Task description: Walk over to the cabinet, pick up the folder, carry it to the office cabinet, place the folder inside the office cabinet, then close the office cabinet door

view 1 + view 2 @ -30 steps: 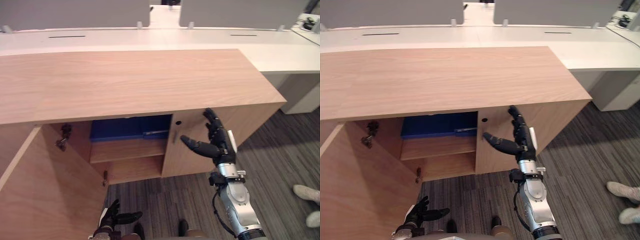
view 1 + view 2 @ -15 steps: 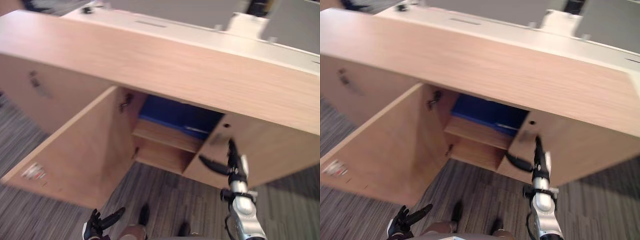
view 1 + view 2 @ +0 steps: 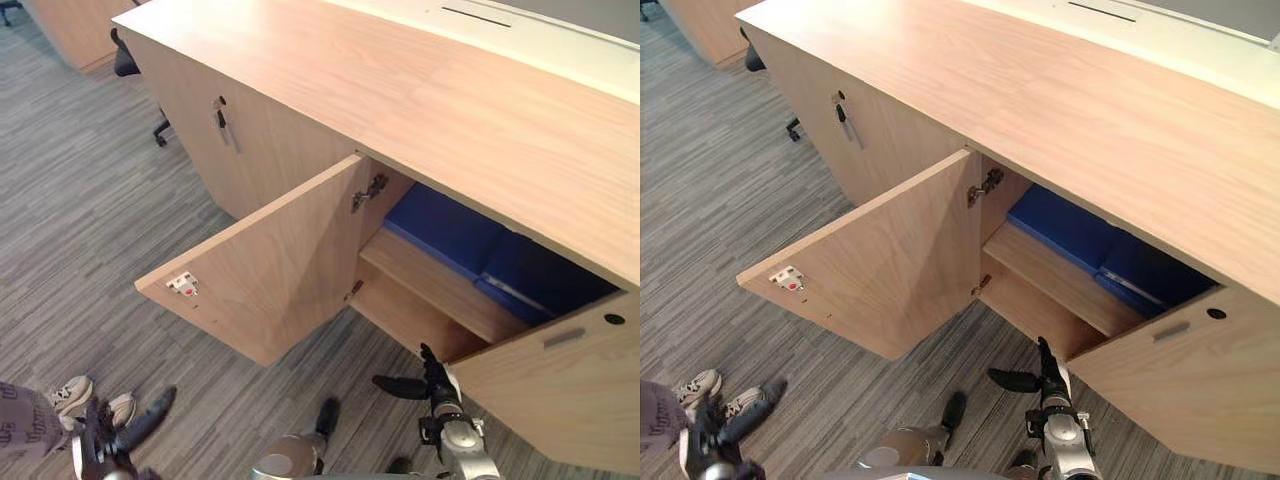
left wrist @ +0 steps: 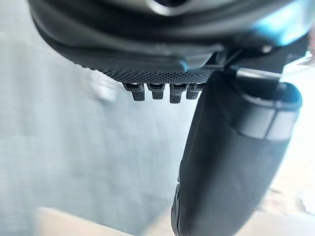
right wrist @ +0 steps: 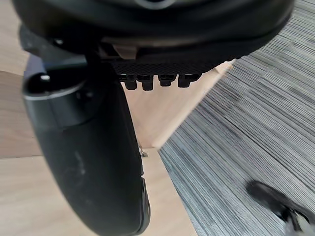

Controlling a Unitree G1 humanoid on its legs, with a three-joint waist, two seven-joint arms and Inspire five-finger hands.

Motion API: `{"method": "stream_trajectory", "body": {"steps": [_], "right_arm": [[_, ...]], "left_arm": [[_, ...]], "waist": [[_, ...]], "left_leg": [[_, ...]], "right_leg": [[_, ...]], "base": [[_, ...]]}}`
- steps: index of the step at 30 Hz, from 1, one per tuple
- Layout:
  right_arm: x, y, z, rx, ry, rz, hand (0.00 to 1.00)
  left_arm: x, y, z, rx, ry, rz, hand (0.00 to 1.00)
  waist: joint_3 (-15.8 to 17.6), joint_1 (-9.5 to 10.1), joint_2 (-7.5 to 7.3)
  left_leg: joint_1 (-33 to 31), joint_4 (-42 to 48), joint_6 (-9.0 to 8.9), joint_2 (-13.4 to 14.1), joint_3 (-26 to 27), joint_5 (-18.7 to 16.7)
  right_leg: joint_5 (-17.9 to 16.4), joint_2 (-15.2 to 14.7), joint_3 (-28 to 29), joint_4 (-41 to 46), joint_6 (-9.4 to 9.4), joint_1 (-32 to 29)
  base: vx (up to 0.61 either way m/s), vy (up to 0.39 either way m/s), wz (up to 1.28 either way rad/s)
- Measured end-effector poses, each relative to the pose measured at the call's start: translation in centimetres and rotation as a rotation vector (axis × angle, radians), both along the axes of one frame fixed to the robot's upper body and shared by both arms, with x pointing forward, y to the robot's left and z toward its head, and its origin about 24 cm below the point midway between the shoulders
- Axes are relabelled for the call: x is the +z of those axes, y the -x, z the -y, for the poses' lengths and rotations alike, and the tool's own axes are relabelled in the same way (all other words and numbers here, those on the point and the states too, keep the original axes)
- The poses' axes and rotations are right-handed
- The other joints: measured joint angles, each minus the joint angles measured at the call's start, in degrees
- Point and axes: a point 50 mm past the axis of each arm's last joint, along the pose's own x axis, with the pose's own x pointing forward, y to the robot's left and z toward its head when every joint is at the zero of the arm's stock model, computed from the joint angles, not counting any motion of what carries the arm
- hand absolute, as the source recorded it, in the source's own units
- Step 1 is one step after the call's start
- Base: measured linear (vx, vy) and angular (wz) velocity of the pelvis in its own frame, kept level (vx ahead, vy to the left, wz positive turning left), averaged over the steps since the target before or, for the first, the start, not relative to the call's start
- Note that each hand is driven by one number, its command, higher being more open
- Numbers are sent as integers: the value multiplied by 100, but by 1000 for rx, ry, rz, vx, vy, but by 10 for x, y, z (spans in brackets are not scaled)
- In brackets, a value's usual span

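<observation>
A long, low cabinet [image 3: 400, 90] of pale wood stands on grey striped carpet [image 3: 80, 200], with a white desk [image 3: 540, 30] running behind it. One of its doors [image 3: 280, 270] is swung wide open toward the room, hanging on a metal hinge [image 3: 368, 192] at the top of the opening. Inside, a wooden shelf [image 3: 440, 285] divides the space into an upper and a lower compartment. The blue folder [image 3: 445, 228] lies flat in the upper compartment, on the shelf, reaching back into the shadow under the cabinet top; a thin pale strip runs along its near edge. The neighbouring door [image 3: 560, 400], on the robot's right, is closed and has a small bar handle [image 3: 565, 338] and a round keyhole [image 3: 613, 320]. Further left, a closed door has a key [image 3: 222, 112] hanging in it. A small white fitting [image 3: 182, 284] with a red mark sits near the outer corner of the open door's inner face; any writing on it is too small to read. The robot's right hand [image 3: 435, 385] is low, just beside the edge of the closed right-hand door, fingers straight and thumb spread, holding nothing. Its left hand [image 3: 100, 445] is low at the left, fingers also straight and holding nothing. A person's pale shoes [image 3: 70, 393] rest on the carpet close to the left hand, and a dark office chair [image 3: 128, 62] stands past the cabinet's far end.
</observation>
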Motion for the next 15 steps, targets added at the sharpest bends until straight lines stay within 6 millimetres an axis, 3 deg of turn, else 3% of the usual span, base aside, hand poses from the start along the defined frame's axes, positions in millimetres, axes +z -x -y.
{"method": "stream_trajectory", "body": {"steps": [1, 6, 15], "right_arm": [[1, -1, 2, -5, 1, 3, 100], [1, -1, 4, -10, -9, 5, 100], [-3, 8, 2, -1, -30, -20, 100]], "left_arm": [[17, -20, 3, -76, -63, 69, 100], [49, -59, 29, -271, -121, 237, 100], [42, -38, 29, -242, -111, 186, 100]], "waist": [[0, -4, -2], [2, -174, -1], [25, -158, -12]], "left_leg": [[0, 1, 36, 14, -14, 25], [25, 1, 14, 40, 24, 9], [163, -31, -81, 314, 607, -128]], "right_leg": [[-4, 18, -3, -10, -6, 12], [-4, 63, 64, -85, -7, 58], [-46, 198, 719, -25, -111, -127]], "base": [[92, -71, 10], [56, -42, -5], [-70, 5, -31]]}}
